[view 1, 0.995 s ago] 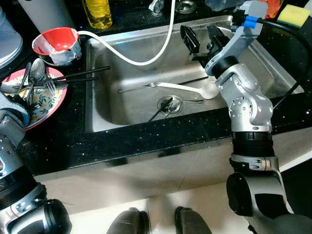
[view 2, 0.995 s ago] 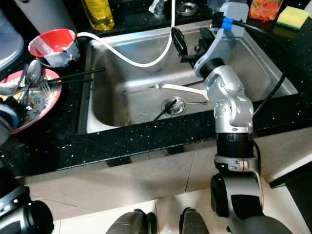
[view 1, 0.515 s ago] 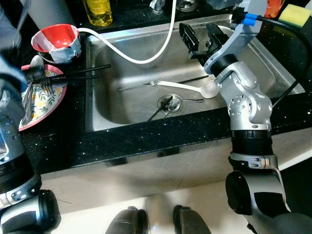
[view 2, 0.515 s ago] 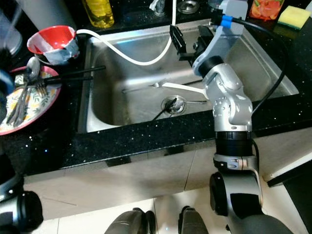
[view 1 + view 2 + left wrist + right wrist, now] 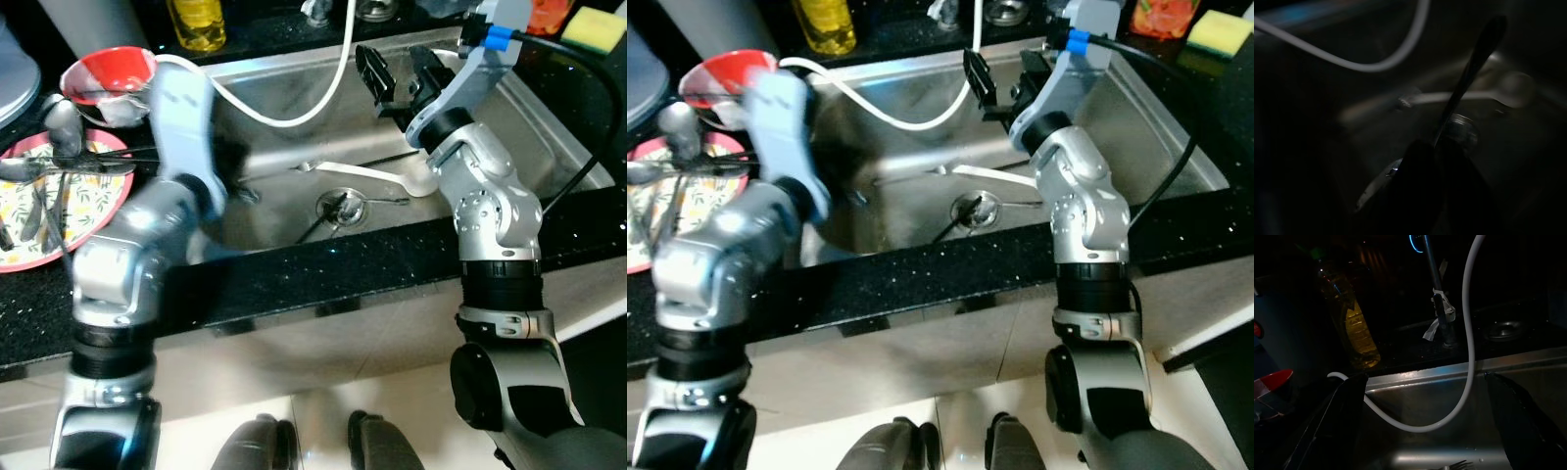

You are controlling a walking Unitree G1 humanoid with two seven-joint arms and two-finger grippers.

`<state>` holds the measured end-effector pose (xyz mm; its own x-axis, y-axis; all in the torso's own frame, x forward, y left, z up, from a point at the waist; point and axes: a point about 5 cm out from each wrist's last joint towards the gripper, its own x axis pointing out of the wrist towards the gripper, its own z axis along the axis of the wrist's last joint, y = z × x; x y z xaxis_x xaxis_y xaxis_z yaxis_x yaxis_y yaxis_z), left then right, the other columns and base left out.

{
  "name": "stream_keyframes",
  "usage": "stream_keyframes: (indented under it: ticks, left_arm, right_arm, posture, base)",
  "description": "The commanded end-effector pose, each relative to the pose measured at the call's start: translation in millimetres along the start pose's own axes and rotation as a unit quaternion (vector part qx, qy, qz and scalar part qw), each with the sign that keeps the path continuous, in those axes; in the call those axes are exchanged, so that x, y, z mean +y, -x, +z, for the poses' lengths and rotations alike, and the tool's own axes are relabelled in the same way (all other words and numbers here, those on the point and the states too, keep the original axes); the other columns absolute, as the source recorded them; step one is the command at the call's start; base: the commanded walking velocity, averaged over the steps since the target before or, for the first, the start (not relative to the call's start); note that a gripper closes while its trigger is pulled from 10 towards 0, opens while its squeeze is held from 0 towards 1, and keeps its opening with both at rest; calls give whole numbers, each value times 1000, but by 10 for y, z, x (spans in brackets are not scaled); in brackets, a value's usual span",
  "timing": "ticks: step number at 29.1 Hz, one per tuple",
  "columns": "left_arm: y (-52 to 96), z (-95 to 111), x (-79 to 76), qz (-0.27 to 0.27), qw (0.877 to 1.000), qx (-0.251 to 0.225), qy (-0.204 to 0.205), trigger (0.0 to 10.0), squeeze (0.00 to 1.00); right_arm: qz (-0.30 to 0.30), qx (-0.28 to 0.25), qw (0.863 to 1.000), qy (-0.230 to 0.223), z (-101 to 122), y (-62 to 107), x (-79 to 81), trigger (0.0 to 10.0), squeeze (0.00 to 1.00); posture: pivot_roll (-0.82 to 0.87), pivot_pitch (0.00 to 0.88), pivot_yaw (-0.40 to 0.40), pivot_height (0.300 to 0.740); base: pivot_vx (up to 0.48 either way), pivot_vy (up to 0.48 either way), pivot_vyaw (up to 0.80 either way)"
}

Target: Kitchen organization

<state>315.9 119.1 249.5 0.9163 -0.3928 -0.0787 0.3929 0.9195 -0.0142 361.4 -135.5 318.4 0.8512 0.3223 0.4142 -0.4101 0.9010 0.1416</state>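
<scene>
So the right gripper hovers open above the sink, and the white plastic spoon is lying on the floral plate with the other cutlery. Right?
Not quite. The right gripper does hover open above the sink, but the white plastic spoon lies inside the sink basin, beside the drain, not on the floral plate. The left eye view shows this.

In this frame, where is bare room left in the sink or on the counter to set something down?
Bare steel lies at the sink's right end, beyond the white spoon, and bare black stone along the front counter edge. Crowded: the drain with cutlery, the floral plate piled with utensils, and the sink's left end, where the left hand reaches in.
</scene>
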Motion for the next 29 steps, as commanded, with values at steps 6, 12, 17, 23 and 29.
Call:
stream_keyframes:
  ticks: [6,12,17,23,29]
  left_arm:
    - [38,-54,-69,-29,999,-25,21,10000,1000]
    - [194,359,223,61,987,-147,13,10000,0]
    - [240,335,470,159,978,-134,32,10000,0]
    - [254,31,701,240,968,8,-75,10000,0]
    - [463,-21,727,205,889,76,-403,10000,0]
  right_arm:
    - [-11,-2,1000,0,-10,43,-38,10000,0]
    - [2,-2,1000,-6,-29,3,17,10000,0]
    - [6,-2,1000,-8,-35,-10,30,10000,0]
    - [10,-2,1000,-9,-37,-11,49,10000,0]
    - [6,-2,1000,-8,-37,12,33,10000,0]
  posture:
    - [104,179,101,740]
    - [119,165,84,740]
    - [124,156,73,740]
    - [119,154,78,740]
    - [120,152,85,740]
  base:
    - [0,0,0]
    - [0,0,0]
    - [0,0,0]
    - [0,0,0]
    - [0,0,0]
